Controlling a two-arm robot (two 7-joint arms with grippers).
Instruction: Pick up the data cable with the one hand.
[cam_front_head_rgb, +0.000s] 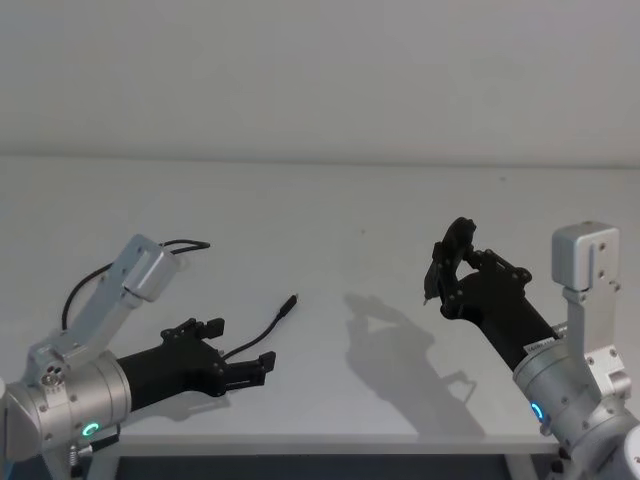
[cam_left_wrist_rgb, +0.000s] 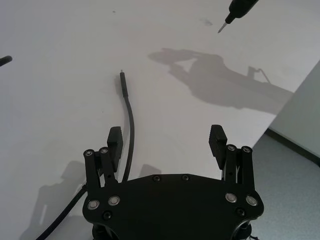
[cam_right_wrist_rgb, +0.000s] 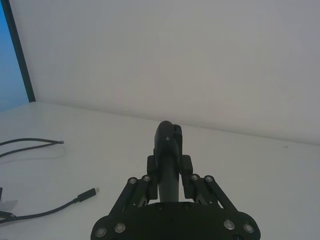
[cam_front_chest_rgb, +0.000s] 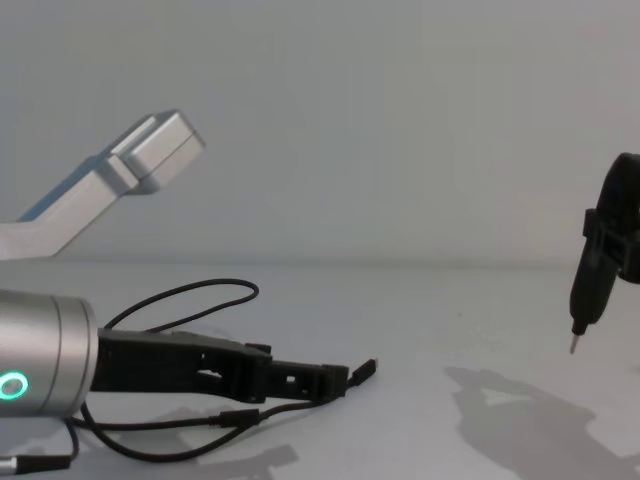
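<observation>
Hovering low over surface (cam_front_head_rgb: 350, 210), left gripper (cam_left_wrist_rgb: 166, 136), fingers wide open, empty; data cable (cam_left_wrist_rgb: 131, 120) runs lengthwise between them, plug ahead. Right gripper (cam_right_wrist_rgb: 170, 163) farther off, clamping pen-like tool (cam_right_wrist_rgb: 167, 135).

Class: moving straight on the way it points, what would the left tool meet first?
Probably the data cable, which lies between the fingers of the open left tool; height is unclear.

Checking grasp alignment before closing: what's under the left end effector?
The data cable lies on the table beneath the open left end effector, passing close by one finger. Its stretch under the black palm is covered.
</observation>
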